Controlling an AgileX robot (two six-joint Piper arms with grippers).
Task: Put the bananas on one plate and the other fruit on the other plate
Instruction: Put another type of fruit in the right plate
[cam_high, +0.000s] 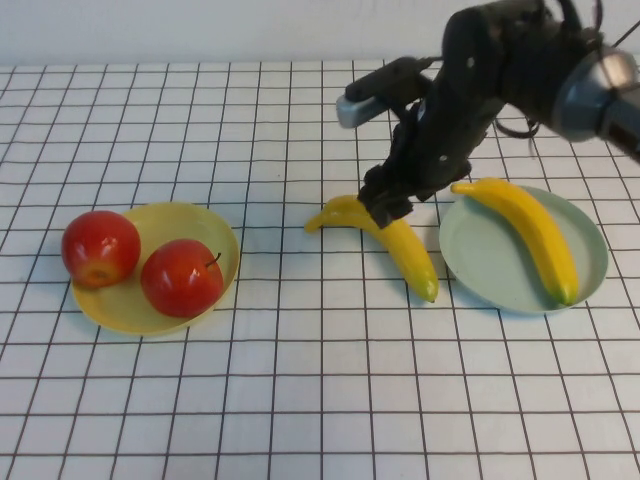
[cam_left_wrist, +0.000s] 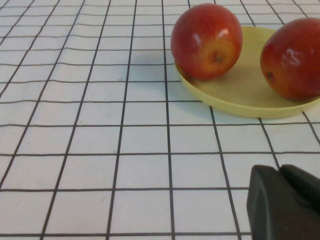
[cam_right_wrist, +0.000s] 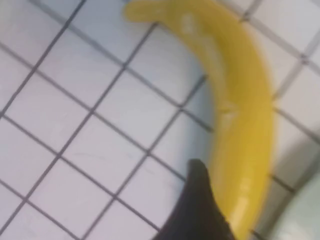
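Note:
Two red apples (cam_high: 100, 248) (cam_high: 181, 277) sit on the pale yellow plate (cam_high: 215, 228) at the left; both apples also show in the left wrist view (cam_left_wrist: 206, 41) (cam_left_wrist: 292, 57). One banana (cam_high: 530, 232) lies on the pale blue-green plate (cam_high: 480, 265) at the right. The second banana (cam_high: 405, 252) lies apart from it on the table just left of that plate. My right gripper (cam_high: 383, 212) is down over this banana's upper part, open, with its fingers still above the banana. My left gripper (cam_left_wrist: 280, 169) is shut and empty, low over the table near the yellow plate (cam_left_wrist: 240, 97).
The table is covered by a white cloth with a black grid (cam_high: 320, 380). The right arm (cam_high: 500, 70) reaches in from the back right above the blue-green plate.

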